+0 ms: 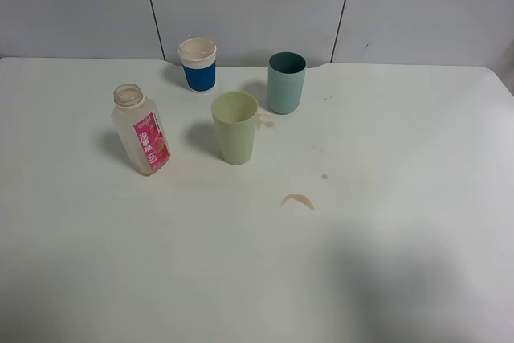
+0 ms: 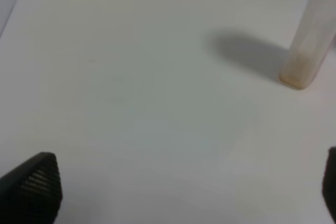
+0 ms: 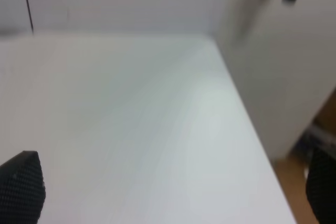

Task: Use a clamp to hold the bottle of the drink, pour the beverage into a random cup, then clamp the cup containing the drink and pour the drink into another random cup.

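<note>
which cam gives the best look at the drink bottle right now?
Exterior high. It shows the whole bottle, upright on the table, with its open neck and pink label, left of the yellow-green cup. The left wrist view catches only most of it, from neck to base, at the frame edge. The right wrist view shows none of it.

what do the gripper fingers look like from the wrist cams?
Only the fingertips show. The left gripper has black fingertips with a fine ribbed, dotted grip texture and a tapered shape. The right gripper looks the same: black textured fingertips. No cables or markings visible.
</note>
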